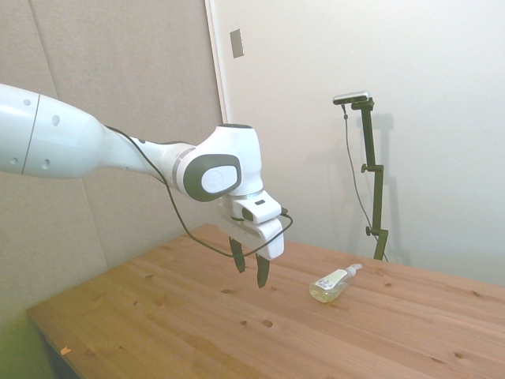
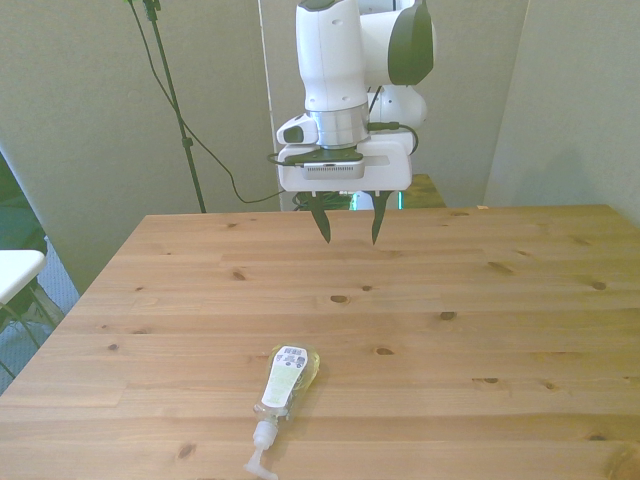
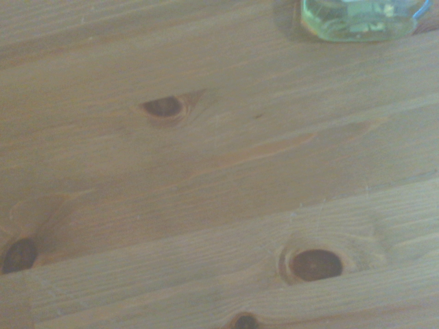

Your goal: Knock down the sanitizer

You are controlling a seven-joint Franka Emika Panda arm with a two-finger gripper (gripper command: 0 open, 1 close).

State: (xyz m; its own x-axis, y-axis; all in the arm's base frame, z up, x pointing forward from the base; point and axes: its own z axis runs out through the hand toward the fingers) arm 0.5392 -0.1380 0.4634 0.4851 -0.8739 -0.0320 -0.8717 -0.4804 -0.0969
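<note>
The sanitizer (image 2: pixel 285 377) is already lying flat on its side on the wooden table (image 2: pixel 500 300). In the front view its white pump top points to about 6 o'clock, toward the near edge, and its clear bottom points to about 12 o'clock. A little yellow liquid sits inside it. In the side view the bottle (image 1: pixel 334 283) also lies flat, with its pump pointing to about 2 o'clock.

The gripper (image 2: pixel 350 222) hangs in the air above the table, well apart from the bottle — it touches nothing. In the front view the bottle is at about 7 o'clock from the claw. The two dark fingers (image 1: pixel 238 259) are spread apart and there is nothing between them.

The wrist view shows mostly bare wood with dark knots, and just the end of the bottle (image 3: pixel 358 18) at one edge.

So the job looks done — the bottle is down, not standing. I think nothing is left but for the arm to move away.
</note>
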